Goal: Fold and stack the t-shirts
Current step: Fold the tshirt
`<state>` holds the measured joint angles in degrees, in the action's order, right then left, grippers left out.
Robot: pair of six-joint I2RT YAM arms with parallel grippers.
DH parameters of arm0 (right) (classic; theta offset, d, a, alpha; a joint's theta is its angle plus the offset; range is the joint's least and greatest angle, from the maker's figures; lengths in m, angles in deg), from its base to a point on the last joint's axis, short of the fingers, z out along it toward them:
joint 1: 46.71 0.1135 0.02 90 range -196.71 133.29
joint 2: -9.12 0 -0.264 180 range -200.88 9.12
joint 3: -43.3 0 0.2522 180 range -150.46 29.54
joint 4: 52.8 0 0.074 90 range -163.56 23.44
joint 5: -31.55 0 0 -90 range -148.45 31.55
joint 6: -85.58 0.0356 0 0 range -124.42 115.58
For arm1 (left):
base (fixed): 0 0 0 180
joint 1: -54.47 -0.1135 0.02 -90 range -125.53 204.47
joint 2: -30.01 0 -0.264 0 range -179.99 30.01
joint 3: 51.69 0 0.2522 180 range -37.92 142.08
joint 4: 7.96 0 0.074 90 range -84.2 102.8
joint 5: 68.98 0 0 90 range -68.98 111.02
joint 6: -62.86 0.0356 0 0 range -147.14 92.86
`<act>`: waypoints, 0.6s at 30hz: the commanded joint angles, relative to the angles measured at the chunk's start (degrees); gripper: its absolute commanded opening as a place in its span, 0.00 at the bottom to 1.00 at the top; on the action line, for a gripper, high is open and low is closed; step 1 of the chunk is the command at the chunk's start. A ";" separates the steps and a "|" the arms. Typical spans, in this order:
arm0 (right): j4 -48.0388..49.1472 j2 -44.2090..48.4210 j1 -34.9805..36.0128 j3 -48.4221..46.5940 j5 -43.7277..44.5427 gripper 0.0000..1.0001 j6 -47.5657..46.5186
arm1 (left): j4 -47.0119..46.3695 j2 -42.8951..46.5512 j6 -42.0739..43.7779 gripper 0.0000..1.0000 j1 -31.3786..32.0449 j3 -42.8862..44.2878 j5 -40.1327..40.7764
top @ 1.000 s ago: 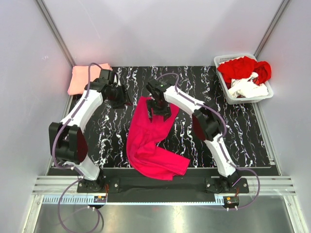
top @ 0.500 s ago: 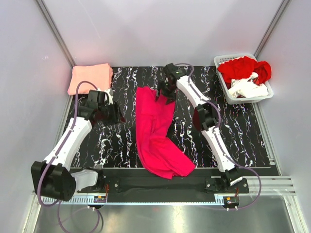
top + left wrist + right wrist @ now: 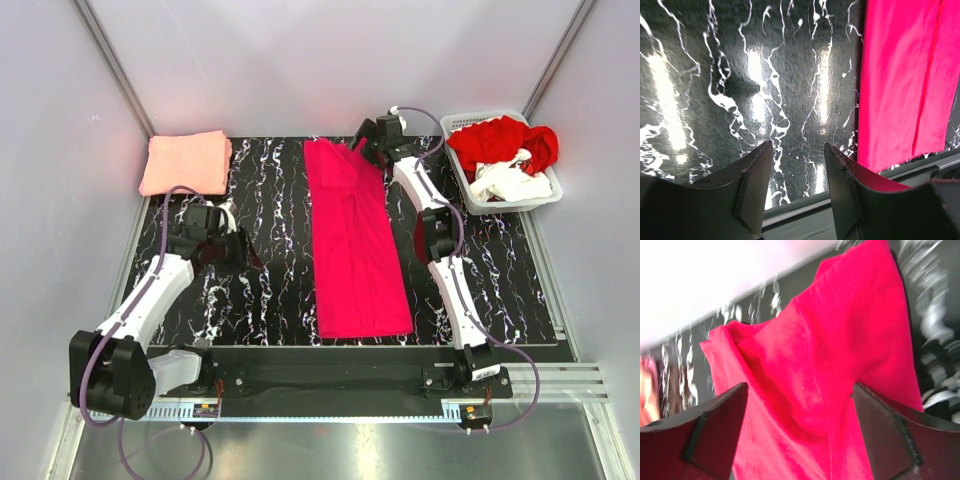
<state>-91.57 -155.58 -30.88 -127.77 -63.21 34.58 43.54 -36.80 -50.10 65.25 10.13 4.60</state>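
Magenta tee (image 3: 355,250) lies as a long strip mid mat (image 3: 260,190), far to near, likely flattened for cross-folds; right gripper (image 3: 370,141) spread wide over its far end, gripping nothing; left gripper (image 3: 243,252) half-spread, empty, left of it.

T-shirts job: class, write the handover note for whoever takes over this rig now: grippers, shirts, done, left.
Left gripper: open, empty, above bare mat beside the magenta shirt.
Right gripper: open over that shirt's far end, not pinching it.
The magenta shirt lies as a long flat strip mid-mat. Salmon shirt folded at the far-left corner. Red shirt and white shirt in the basket.
Done: one shirt folded.
Left: fold the magenta, stack it on the salmon, then the basket's two.
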 commanded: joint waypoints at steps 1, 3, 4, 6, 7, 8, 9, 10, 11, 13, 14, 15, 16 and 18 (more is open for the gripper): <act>8.39 5.07 -0.72 2.34 8.01 0.96 -1.72 | -4.86 0.71 -2.79 0.50 0.20 -1.38 -2.91; 10.86 11.47 -0.72 7.95 5.38 1.00 -4.27 | -5.65 0.89 -4.54 0.50 1.78 -1.73 -2.21; 10.60 13.60 -0.72 9.38 5.02 1.00 -6.11 | -6.53 0.89 -5.07 0.50 2.48 -1.82 -2.03; 8.59 19.90 -0.72 13.50 3.35 1.00 -7.36 | -7.15 0.45 -6.65 0.50 4.76 -1.39 -1.42; 7.80 22.30 -0.72 15.35 3.26 1.00 -8.15 | -7.32 -0.25 -7.18 0.50 5.64 -1.03 -1.07; 7.18 24.84 -0.72 20.33 2.39 1.00 -8.50 | -7.24 -0.69 -7.62 0.50 7.30 -0.07 -0.63; 7.00 30.18 -0.72 23.34 2.21 1.00 -8.85 | -7.15 -1.04 -8.58 0.50 8.10 0.37 0.16; 6.65 33.01 -0.72 26.59 2.21 1.00 -9.03 | -7.24 -1.48 -9.03 0.50 8.98 0.64 0.51; 6.39 35.83 -0.72 33.58 2.90 1.00 -9.03 | -7.32 -1.57 -9.55 0.50 10.47 0.90 0.78; 6.03 44.09 -0.72 41.09 3.26 1.00 -9.47 | -7.94 -1.75 -11.66 0.49 11.79 0.55 1.66; 5.16 46.64 -0.72 47.74 3.43 1.00 -9.91 | -8.38 -1.66 -12.28 0.49 12.93 -0.15 1.66; 3.67 51.19 -0.72 50.59 4.04 1.00 -10.17 | -9.95 -1.66 -13.68 0.50 13.55 -0.76 1.40; 0.09 53.32 -0.72 53.40 4.57 1.00 -10.52 | -10.83 -1.84 -14.39 0.50 14.34 -1.55 1.22; -5.02 58.78 -0.72 60.00 7.73 1.00 -10.35 | -13.20 -2.27 -16.84 0.50 16.45 -3.66 -0.35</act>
<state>-88.40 -102.88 -31.91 -74.86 -59.64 26.04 36.37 -38.63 -62.16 79.66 8.14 4.95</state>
